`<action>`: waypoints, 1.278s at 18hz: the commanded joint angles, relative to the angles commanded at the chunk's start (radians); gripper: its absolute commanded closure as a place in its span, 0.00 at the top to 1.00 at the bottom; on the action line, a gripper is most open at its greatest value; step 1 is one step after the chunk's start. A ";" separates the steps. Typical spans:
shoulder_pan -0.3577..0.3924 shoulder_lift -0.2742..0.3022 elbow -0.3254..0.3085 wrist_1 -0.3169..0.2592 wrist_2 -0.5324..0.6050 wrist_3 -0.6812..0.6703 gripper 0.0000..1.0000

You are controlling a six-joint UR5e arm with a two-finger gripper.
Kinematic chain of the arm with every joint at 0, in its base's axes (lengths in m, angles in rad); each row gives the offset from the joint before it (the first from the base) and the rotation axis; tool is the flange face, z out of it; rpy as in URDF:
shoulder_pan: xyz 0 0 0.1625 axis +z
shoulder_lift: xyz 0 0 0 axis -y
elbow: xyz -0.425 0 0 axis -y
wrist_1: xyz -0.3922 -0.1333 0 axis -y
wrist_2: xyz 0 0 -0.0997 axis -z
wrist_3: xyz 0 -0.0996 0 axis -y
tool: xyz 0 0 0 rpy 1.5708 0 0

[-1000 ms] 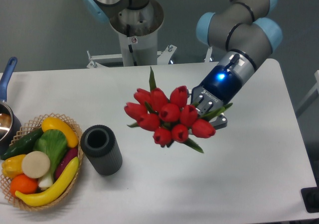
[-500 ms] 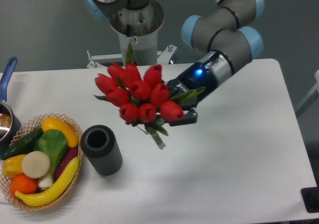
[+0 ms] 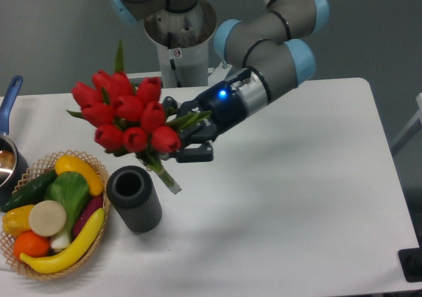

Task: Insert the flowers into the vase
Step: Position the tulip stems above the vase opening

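- The step in hand is the carry: the two-finger gripper of the grey and pale-blue arm is clamped on the bunch of red tulip buds with green stems and narrow leaves, holding it in the air above the white table.
- The bunch is tilted, buds toward 10 o'clock and the cut stem ends toward 4 o'clock; those ends hang just to the 3 o'clock side of the short dark grey ribbed cylinder vase, not yet in it.
- The vase stands upright on the table with its round mouth open and unobstructed, just beside the woven basket of vegetables, which lies at its 9 o'clock.
- A blue-handled pot sits at the table's far edge at 9 o'clock, apart from the work.
- By my reading, the next move calls for tipping the bunch toward upright so the stems point down, shifting them toward 9 o'clock until they sit over the mouth, then lowering.
- The bunch spreads wider than the vase, so only the stems can enter; the buds may brush the basket's vegetables on the way down.
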State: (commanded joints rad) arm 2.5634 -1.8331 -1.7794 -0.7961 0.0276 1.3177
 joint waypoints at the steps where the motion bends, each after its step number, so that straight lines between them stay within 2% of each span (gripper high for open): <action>1: -0.012 0.002 -0.006 0.000 0.000 0.002 0.22; 8: -0.064 0.021 -0.049 -0.003 0.002 -0.003 0.23; 13: -0.086 0.018 -0.052 -0.005 0.002 -0.006 0.23; 23: -0.097 -0.035 -0.071 -0.002 0.009 0.003 0.24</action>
State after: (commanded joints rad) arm 2.4666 -1.8683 -1.8500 -0.7977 0.0368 1.3208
